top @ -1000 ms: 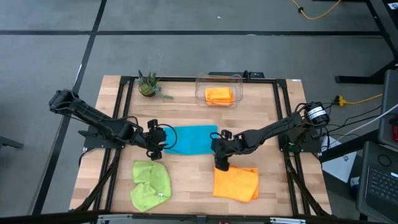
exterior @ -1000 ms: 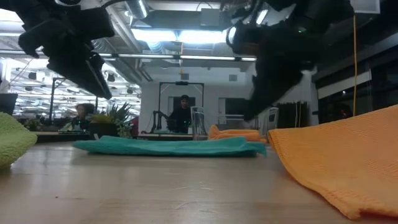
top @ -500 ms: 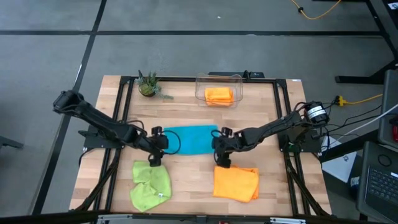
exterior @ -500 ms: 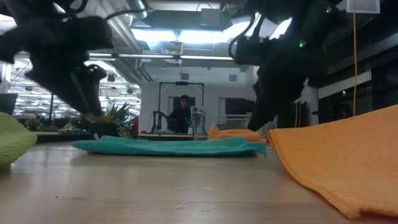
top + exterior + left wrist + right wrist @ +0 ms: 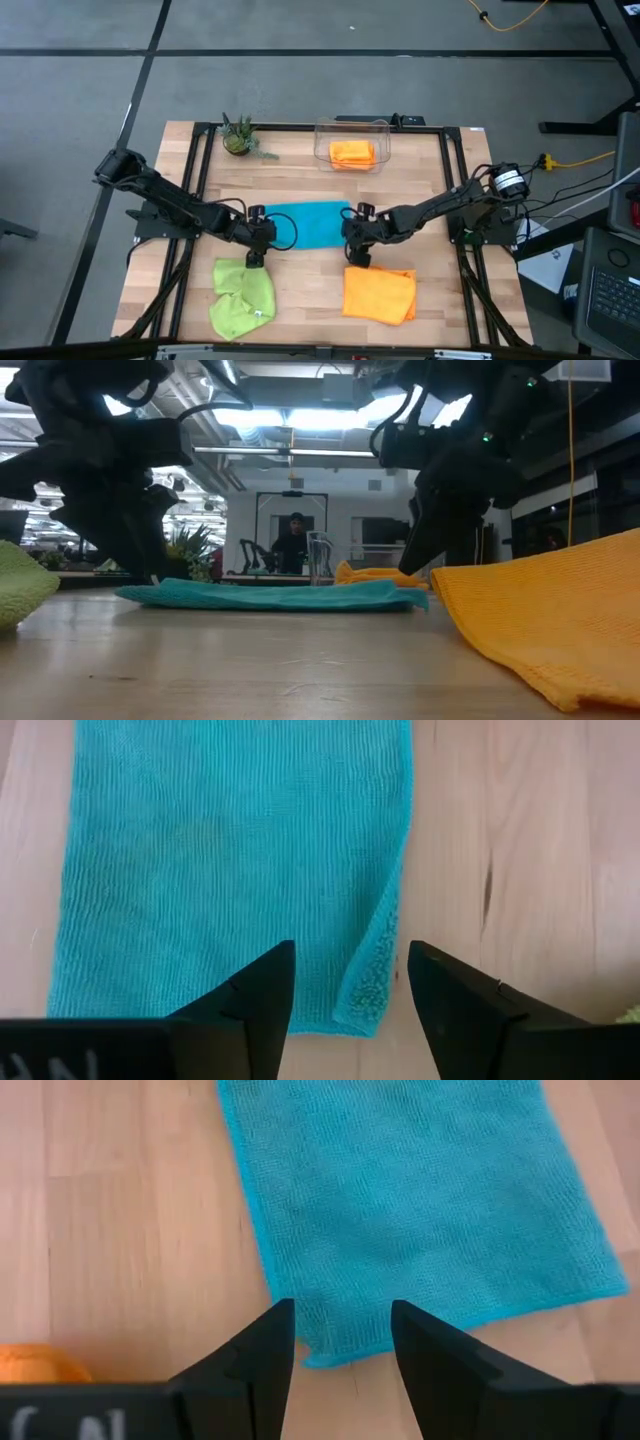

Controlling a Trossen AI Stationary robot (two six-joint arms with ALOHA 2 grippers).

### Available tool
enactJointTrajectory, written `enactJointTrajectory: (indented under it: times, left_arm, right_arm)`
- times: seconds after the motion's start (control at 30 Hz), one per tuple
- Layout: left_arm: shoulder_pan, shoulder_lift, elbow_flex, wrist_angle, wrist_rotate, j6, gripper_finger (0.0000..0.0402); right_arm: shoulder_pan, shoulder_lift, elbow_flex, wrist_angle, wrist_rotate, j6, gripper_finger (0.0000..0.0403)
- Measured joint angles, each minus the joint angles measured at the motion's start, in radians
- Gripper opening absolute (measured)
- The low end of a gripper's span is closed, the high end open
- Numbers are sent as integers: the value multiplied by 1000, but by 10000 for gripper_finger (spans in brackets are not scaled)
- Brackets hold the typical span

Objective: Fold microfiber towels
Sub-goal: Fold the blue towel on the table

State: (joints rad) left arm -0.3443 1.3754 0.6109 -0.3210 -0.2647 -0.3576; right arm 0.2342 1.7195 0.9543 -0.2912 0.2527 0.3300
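Presently, the teal towel (image 5: 308,223) is laid flat at the centre of the table (image 5: 300,170), with the left gripper (image 5: 350,982) positioned over one near corner and the right gripper (image 5: 342,1338) over the other, both sets of fingers parted and nothing held. The lime green towel (image 5: 243,296) is crumpled at the front left, an orange towel (image 5: 380,295) is placed at the front right, and a second orange towel (image 5: 352,152) is contained in the clear bin (image 5: 352,126) at the back.
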Motion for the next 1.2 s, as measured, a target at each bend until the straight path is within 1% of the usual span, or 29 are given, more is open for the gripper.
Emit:
enactJointTrajectory:
  times: [0.17, 0.3, 0.43, 0.53, 0.73, 0.8, 0.9, 1.03, 1.1, 1.2]
  left_arm:
    - [0, 3, 0, 19, 74, 1, 188]
    - [-8, 33, 0, 50, 76, 1, 188]
    - [-8, 76, 0, 50, 76, 0, 188]
    - [-14, 91, 0, 45, 86, 1, 188]
    - [-50, 71, 4, 46, 251, -5, 188]
    - [-65, 71, 16, 47, 285, -6, 188]
    - [-79, 71, 35, 45, 279, -5, 188]
    - [-77, 71, 63, 33, 167, -3, 188]
    - [-76, 70, 65, 14, 130, 3, 188]
    - [-74, 70, 65, -12, 139, 0, 188]
  right_arm:
    - [-39, 5, 0, 98, 1, 32, 171]
    - [-69, 47, 0, 152, 7, 28, 171]
    - [-98, 107, 0, 153, 8, 37, 171]
    - [-117, 136, 0, 153, 7, 82, 171]
    - [-127, 150, 2, 162, 9, 88, 171]
    - [-127, 150, 2, 162, 9, 88, 171]
    - [-127, 150, 2, 163, 9, 88, 171]
    - [-127, 151, 2, 163, 8, 89, 171]
    - [-127, 151, 2, 163, 8, 88, 171]
    - [-126, 151, 2, 163, 8, 88, 171]
